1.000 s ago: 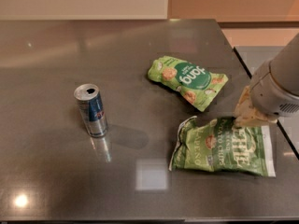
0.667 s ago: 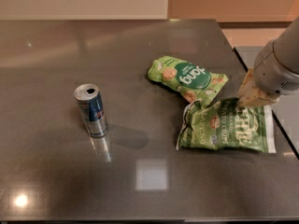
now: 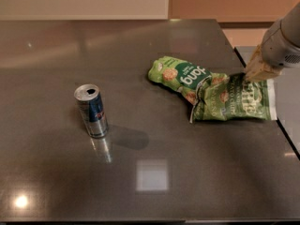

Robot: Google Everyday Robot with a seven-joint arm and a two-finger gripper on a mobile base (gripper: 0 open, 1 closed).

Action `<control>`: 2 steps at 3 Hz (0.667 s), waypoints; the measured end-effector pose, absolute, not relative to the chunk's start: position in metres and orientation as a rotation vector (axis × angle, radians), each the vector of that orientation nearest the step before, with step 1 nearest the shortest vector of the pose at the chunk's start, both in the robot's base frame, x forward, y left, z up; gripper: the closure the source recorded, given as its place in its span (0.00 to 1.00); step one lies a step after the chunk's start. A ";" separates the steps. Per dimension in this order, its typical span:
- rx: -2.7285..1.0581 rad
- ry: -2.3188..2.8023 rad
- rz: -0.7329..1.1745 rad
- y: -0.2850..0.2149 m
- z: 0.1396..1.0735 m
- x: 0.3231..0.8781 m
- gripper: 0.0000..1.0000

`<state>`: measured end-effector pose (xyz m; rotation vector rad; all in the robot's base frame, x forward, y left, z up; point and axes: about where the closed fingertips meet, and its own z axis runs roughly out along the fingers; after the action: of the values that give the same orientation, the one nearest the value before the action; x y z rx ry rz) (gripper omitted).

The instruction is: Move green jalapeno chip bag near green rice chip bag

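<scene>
Dark, glossy tabletop (image 3: 140, 172) with three items and one robot arm, seen from the near edge.

Rice bag (image 3: 180, 75): puffy bright-green pouch, right of centre, with a dark green round logo. Its white letters read roughly "Jong", and round beige snacks are pictured around it.

Jalapeno bag (image 3: 234, 100): larger, flatter olive-green bag lying just right of the pouch. Its crumpled left end touches the pouch's right end, and a white strip runs down its right edge. Large white lettering crosses its face, but only "CHIPS" in a smaller line can be made out. Neither bag shows what is inside.

Can (image 3: 91, 110): blue and silver, upright, well apart to the left. Its top shows a dark opening, and its contents are hidden.

Gripper (image 3: 255, 71): tan, at the far right, its tip meeting the jalapeno bag's upper right edge. I cannot tell whether it is clamped on the bag.
</scene>
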<state>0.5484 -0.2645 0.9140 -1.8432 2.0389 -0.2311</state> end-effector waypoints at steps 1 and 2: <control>-1.831 2.031 -0.239 -0.266 0.918 0.555 0.60; -1.833 2.030 -0.239 -0.265 0.918 0.555 0.36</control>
<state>0.5545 -0.2654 0.9183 -1.8328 2.0300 -0.2385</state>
